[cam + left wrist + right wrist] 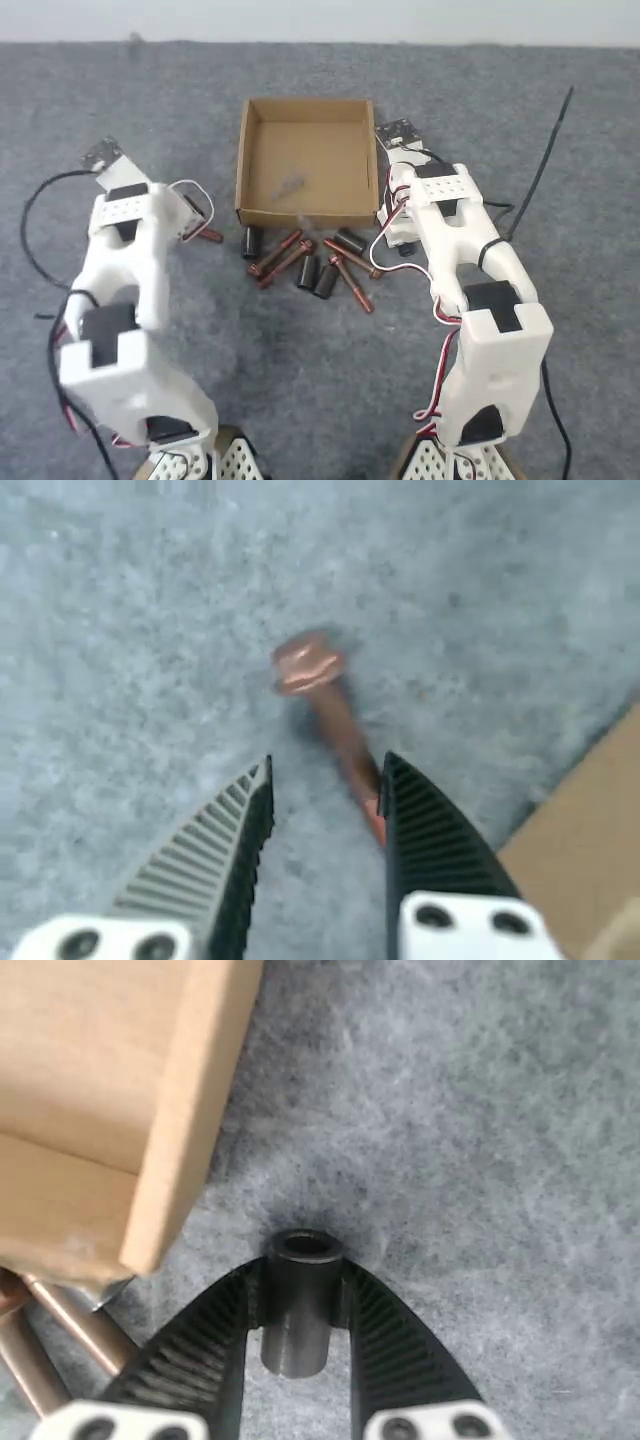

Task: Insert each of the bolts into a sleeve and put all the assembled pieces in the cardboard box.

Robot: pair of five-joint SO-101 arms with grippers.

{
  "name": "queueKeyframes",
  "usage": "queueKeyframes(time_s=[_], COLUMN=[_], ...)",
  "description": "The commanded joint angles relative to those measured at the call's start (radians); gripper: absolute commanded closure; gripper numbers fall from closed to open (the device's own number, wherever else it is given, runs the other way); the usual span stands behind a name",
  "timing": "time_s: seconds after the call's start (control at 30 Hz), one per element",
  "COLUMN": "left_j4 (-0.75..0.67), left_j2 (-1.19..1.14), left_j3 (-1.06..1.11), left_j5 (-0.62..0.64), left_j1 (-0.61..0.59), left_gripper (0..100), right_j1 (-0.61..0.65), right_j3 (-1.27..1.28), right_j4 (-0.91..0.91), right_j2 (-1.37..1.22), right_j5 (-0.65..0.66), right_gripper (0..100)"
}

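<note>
By the box, my right pincer grips a sleeve. My left pincer gapes; next it should clamp the bolt.

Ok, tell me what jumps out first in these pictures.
The open cardboard box sits mid-table, with loose bolts and sleeves scattered between it and the arms. The right hand is clamped on a black sleeve by the box's corner; the left hand is open around a copper bolt.
</note>
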State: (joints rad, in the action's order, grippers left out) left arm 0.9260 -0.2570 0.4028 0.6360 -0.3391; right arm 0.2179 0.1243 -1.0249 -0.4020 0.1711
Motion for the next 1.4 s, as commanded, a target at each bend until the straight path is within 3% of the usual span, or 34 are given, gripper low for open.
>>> queueKeyframes(time_s=[0.0, 0.17, 0.3, 0.37, 0.73, 1.03, 1.2, 1.37], left_j4=[0.061, 0.075, 0.074, 0.074, 0.160, -0.107, -0.118, -0.118], left_j2=[-0.044, -0.092, -0.095, -0.097, 0.028, 0.201, 0.204, 0.203], left_j3=[-0.119, -0.171, -0.171, -0.171, -0.107, 0.127, 0.133, 0.139], left_j5=[0.008, 0.008, 0.002, -0.017, -0.437, -0.440, -0.353, -0.310], left_j1=[-0.005, -0.005, 0.009, 0.025, 0.089, 0.095, 0.091, 0.091], left_gripper=[83, 85, 100, 98, 99, 99, 97, 86], right_j1=[-0.018, -0.018, -0.018, -0.019, -0.019, -0.019, -0.019, -0.019], right_j3=[-0.055, -0.055, -0.055, -0.055, -0.055, -0.055, -0.054, -0.054], right_j4=[0.015, 0.013, 0.012, 0.010, 0.008, 0.007, 0.007, 0.005], right_j2=[0.008, 0.008, 0.008, 0.008, 0.010, 0.012, 0.010, 0.010], right_j5=[0.015, 0.015, 0.015, 0.015, 0.015, 0.015, 0.014, 0.012], right_gripper=[99.1, 99.1, 99.1, 99.1, 99.1, 99.1, 99.1, 99.1])
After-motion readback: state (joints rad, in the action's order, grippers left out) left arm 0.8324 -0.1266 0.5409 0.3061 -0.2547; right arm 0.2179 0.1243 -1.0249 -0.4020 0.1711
